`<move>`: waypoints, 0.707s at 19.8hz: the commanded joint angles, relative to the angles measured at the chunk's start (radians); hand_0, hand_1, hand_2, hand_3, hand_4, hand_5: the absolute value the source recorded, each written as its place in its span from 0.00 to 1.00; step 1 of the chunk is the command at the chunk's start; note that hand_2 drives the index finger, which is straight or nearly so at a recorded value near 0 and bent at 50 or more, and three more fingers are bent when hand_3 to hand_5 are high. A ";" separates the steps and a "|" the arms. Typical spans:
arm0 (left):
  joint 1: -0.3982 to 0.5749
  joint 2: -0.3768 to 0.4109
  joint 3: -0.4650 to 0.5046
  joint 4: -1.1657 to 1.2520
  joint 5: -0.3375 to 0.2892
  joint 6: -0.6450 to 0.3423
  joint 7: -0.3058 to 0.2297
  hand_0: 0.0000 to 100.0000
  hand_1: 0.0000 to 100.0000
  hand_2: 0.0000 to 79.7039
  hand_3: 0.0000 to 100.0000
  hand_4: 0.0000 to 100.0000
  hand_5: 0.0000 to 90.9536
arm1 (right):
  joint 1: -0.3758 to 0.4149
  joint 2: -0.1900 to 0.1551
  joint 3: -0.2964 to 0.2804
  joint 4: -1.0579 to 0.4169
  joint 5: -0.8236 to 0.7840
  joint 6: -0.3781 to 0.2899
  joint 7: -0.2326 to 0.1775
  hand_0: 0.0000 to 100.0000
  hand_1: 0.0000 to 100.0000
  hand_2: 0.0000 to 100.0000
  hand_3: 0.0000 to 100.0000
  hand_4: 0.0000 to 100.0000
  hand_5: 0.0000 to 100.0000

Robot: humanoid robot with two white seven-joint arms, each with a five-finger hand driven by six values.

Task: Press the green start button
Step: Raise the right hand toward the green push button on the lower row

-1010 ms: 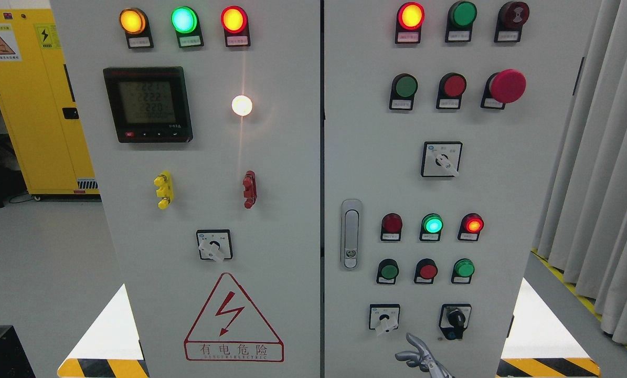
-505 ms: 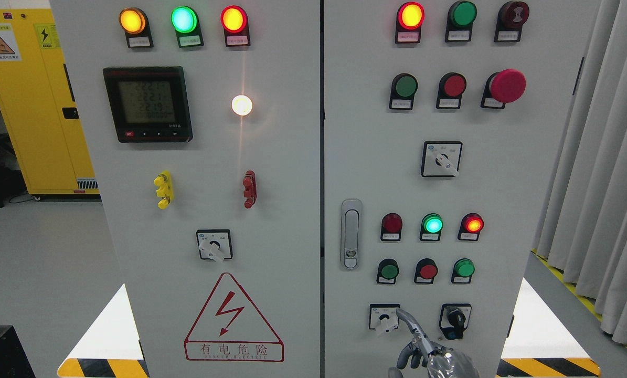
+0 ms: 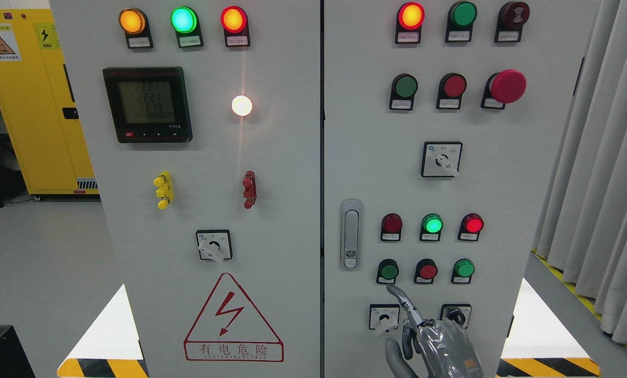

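On the right door of the grey electrical cabinet (image 3: 502, 173), the lower button row holds a dark green button (image 3: 389, 271), a red button (image 3: 427, 271) and a brighter green button (image 3: 464, 269). My right hand (image 3: 415, 328) rises from the bottom edge with its index finger straight and the other fingers curled. The fingertip (image 3: 392, 288) is just below the dark green button, apart from it. The hand covers part of the black rotary switch (image 3: 456, 316). A second green button (image 3: 405, 86) sits higher up. The left hand is not seen.
Indicator lamps (image 3: 432, 224) glow above the lower buttons. A white selector switch (image 3: 384, 317) is just left of the hand, and a door latch (image 3: 350, 234) is further left. A red mushroom button (image 3: 507, 85) sits upper right. Grey curtains (image 3: 602, 184) hang at the right.
My right hand has risen from the bottom edge up the panel. Its index fingertip moved from below the selector switches to just under the dark green button.
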 commanded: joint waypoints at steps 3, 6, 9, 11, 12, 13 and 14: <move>0.000 0.000 0.000 0.000 0.000 0.001 0.000 0.12 0.56 0.00 0.00 0.00 0.00 | -0.061 0.021 -0.006 0.113 0.010 -0.003 0.002 0.79 0.87 0.00 0.95 0.99 1.00; 0.001 0.000 0.000 0.000 0.000 0.001 0.000 0.12 0.56 0.00 0.00 0.00 0.00 | -0.062 0.021 -0.009 0.129 0.007 -0.003 0.002 0.79 0.87 0.00 0.95 0.99 1.00; 0.000 0.000 0.000 0.000 0.000 0.001 0.000 0.12 0.56 0.00 0.00 0.00 0.00 | -0.064 0.021 -0.012 0.139 0.004 -0.003 0.000 0.80 0.87 0.00 0.95 1.00 1.00; 0.001 0.000 0.000 0.000 0.000 0.001 0.000 0.12 0.56 0.00 0.00 0.00 0.00 | -0.064 0.021 -0.015 0.148 0.003 -0.003 0.000 0.80 0.87 0.00 0.95 1.00 1.00; 0.000 0.000 0.000 0.000 0.000 0.001 0.000 0.12 0.56 0.00 0.00 0.00 0.00 | -0.064 0.021 -0.016 0.149 0.001 -0.003 0.000 0.80 0.87 0.00 0.95 1.00 1.00; 0.000 0.000 0.000 0.000 0.000 0.001 0.000 0.12 0.56 0.00 0.00 0.00 0.00 | -0.065 0.021 -0.016 0.149 0.000 -0.001 0.000 0.80 0.87 0.00 0.95 1.00 1.00; 0.000 0.000 0.000 0.000 0.000 0.001 0.000 0.12 0.56 0.00 0.00 0.00 0.00 | -0.069 0.021 -0.016 0.149 -0.002 -0.001 0.002 0.80 0.87 0.00 0.95 1.00 1.00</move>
